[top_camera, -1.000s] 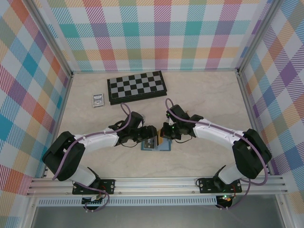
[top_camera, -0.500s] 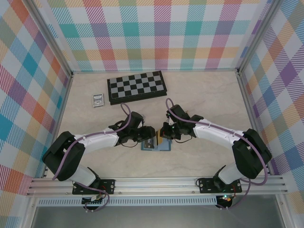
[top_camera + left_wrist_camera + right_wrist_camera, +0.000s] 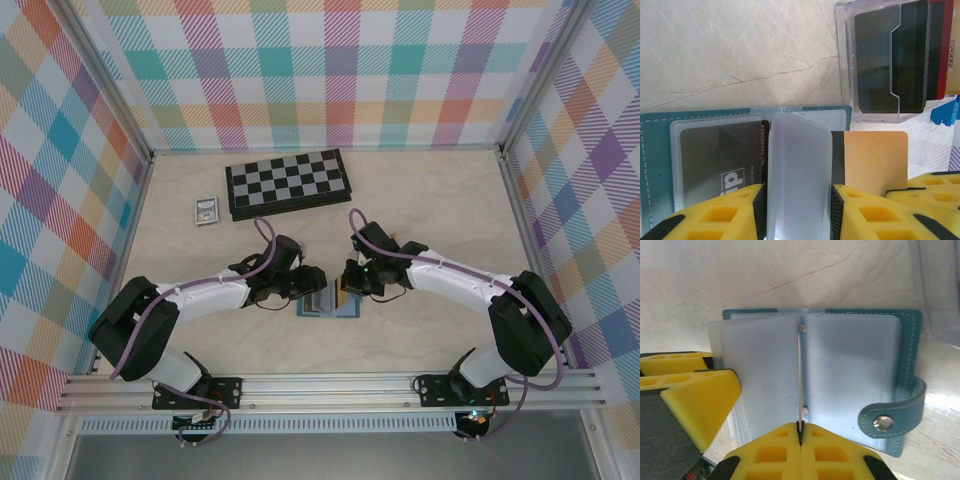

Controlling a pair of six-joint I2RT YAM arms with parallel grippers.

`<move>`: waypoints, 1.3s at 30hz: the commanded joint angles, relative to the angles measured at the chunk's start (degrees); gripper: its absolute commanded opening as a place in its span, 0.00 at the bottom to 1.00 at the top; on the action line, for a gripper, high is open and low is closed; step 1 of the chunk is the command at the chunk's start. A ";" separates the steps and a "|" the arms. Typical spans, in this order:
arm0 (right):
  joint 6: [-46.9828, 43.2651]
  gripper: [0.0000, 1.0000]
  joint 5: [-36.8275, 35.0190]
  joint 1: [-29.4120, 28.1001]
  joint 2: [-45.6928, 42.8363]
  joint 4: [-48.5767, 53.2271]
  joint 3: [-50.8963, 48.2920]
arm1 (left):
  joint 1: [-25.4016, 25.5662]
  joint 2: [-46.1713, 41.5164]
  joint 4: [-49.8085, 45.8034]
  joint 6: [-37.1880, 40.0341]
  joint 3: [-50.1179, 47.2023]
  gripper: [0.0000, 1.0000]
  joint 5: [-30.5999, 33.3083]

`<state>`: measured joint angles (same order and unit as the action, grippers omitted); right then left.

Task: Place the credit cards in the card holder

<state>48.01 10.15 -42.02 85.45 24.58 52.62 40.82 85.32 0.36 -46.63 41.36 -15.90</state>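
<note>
Left gripper [image 3: 797,200] is part open around an upright clear sleeve [image 3: 797,160] of the teal card holder [image 3: 655,165], which lies open by the middle of the worktop's [image 3: 715,50] near edge. A dark card [image 3: 720,155] is slotted inside and a tan card [image 3: 875,160] is just right of the sleeve. Right gripper [image 3: 800,432] is clenched on the tan card, seen edge-on.

Twin tabletop arms: the left arm [image 3: 205,297] and right arm [image 3: 460,282] wear glossy white shells between bulky black joint housings. Each is trailed by a lilac braided cable [image 3: 263,236] and bolted down on a black base plate [image 3: 225,386]. The left gripper [image 3: 798,210] and right gripper [image 3: 800,432] carry bright yellow foam pads [image 3: 742,200], pocked with square recesses and edged in black.
</note>
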 commanded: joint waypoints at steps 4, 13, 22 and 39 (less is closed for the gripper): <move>-0.20 0.00 -2.68 0.27 0.15 3.78 1.96 | 0.71 -1.51 -0.55 1.45 -0.49 0.48 -0.31; -0.55 0.00 -4.77 0.29 -0.64 5.87 2.65 | 0.69 -2.50 -6.61 3.61 0.89 0.64 3.49; -2.61 0.00 -12.90 0.27 -5.36 13.18 5.29 | 0.69 -5.09 -4.79 5.17 2.55 0.73 -1.60; -0.07 0.00 4.09 0.18 -5.49 -12.54 -4.38 | -4.34 -3.42 -17.41 2.69 3.45 0.67 5.52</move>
<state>46.11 7.97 -41.98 78.37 21.23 51.18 37.93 81.30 -15.11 -42.89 46.13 -9.80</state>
